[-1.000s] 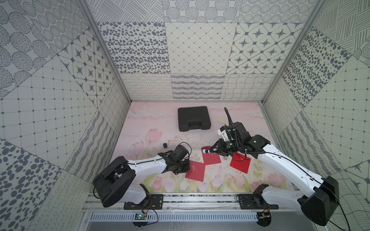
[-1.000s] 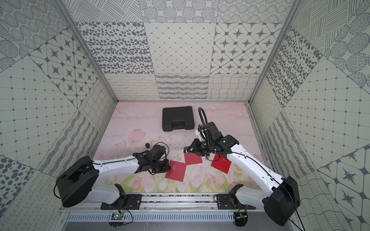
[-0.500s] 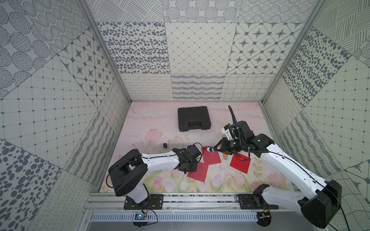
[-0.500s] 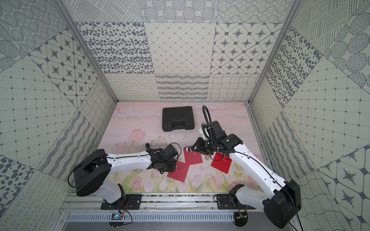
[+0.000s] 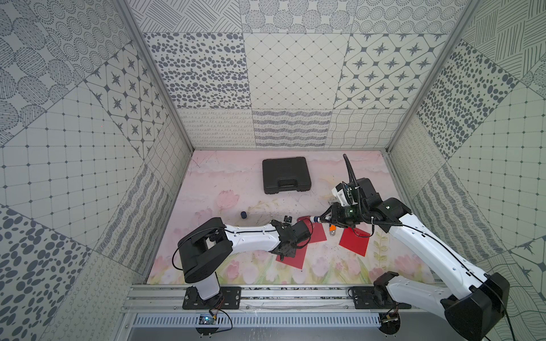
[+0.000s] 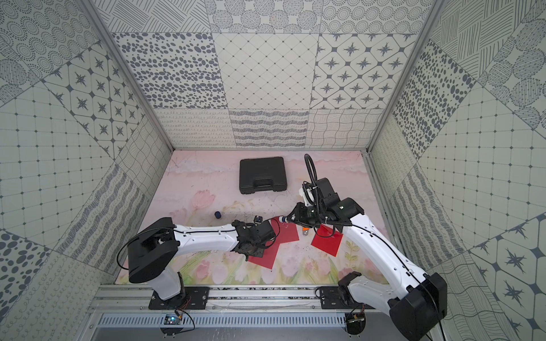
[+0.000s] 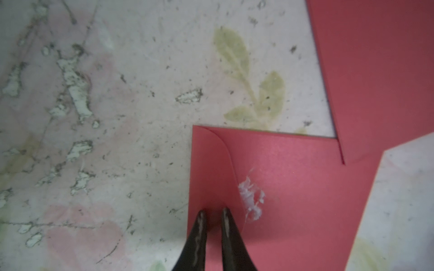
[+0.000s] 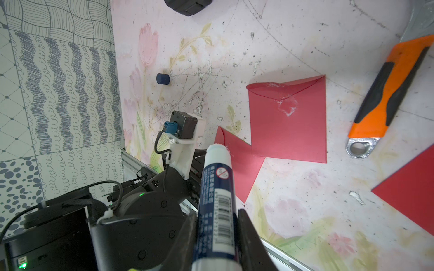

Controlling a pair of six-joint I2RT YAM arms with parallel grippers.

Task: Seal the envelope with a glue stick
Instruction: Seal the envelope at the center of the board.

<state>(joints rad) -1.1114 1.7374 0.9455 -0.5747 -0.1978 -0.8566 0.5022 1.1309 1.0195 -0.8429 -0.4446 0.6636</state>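
Nearest the arm bases, your left gripper sits over the closest red envelope. Only the left wrist view shows its fingers. They stand slightly apart with nothing between them, tips over the paper near a corner with a curved flap seam. You cannot tell whether they press down. That view alone also shows a white glue smear just beside the tips; in both top views the wrist hides that spot.

A little farther out, a second red envelope overlaps the first at one corner. The right wrist view shows its flap folded down, with whitish glue at the flap's point. A third red envelope lies apart, under the right arm. Between those two lies an orange-and-black adjustable wrench.

Just beyond, your right gripper is clamped on the glue stick. The stick is uncapped, its white tip bare. In a top view it lies about level, its tip near the second envelope's far corner. Only the right wrist view shows its navy label: a barcode, a red crossed-circle symbol and white Chinese characters too small to read.

Farther still, the navy cap lies alone on the floral mat. Farthest back lies a closed black plastic case.
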